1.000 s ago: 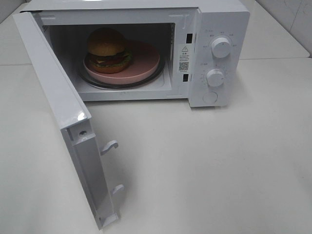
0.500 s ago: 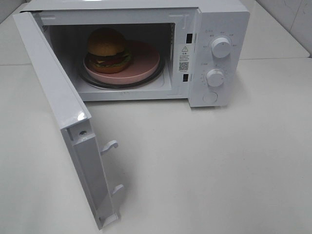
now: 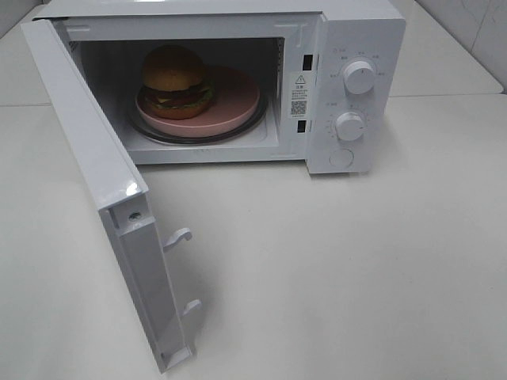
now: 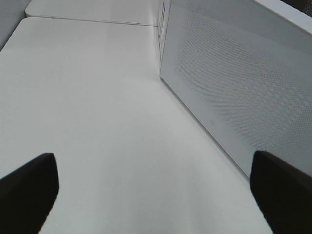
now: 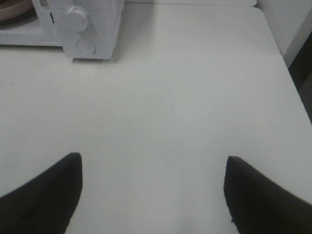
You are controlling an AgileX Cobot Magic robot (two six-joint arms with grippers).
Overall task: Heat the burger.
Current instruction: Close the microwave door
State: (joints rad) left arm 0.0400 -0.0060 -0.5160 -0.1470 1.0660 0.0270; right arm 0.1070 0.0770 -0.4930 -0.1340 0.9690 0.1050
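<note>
neither arm shows in the high view; each wrist view catches only two dark fingertips, cut off at the frame edge. the left gripper (image 4: 152, 168) is spread wide over bare table beside the door (image 4: 234, 83) and its dotted outer face; the right gripper (image 5: 153, 163) is likewise parted, holding nothing. the burger (image 3: 176, 79) sits upright, bun crown up, on the left part of a pink plate (image 3: 234, 99) inside the open microwave (image 3: 360, 32); it is round, with no long axis, its back hidden. the white table (image 3: 356, 261) shows seams; a pale tiled wall (image 3: 475, 24) stands behind
</note>
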